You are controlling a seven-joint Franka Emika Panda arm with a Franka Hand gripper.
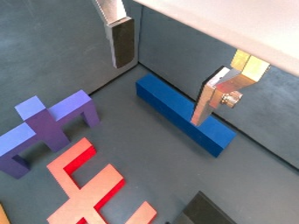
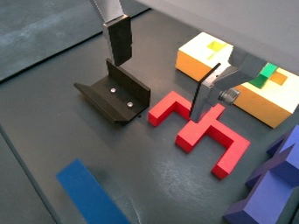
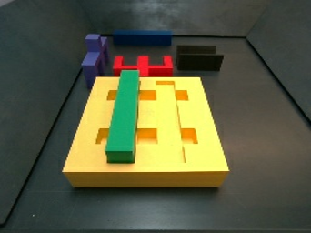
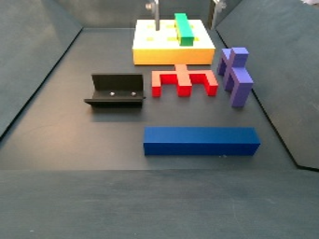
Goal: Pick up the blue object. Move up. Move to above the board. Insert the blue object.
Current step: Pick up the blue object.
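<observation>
Navy-blue, the bar [image 4: 201, 141] is seen nearest in a side view, low and right of centre, laid flat on the dark grey surface [image 4: 75, 140] with its long side across the frame. It is kept well apart from every other piece, so that room is judged to be left on both long faces for a grasp. Nothing is held yet: the pincer [image 1: 170, 70] is spread wide and empty, and it is hung high, so that in a side view only fingertips [image 4: 156, 7] are caught at the upper edge. In a wrist view the bar is framed between the two plates, far below them.

Further back, the fixture [image 4: 115, 91] is set at centre left, a red piece [image 4: 185, 81] at centre and a purple block [image 4: 237, 75] to the right. Farthest, at top centre, the board [image 4: 156, 51] is laid flat with a green bar [image 4: 187, 30] already seated in one groove; a neighbouring groove is left free, presumably for the bar.

Grey walls are raised round the surface.
</observation>
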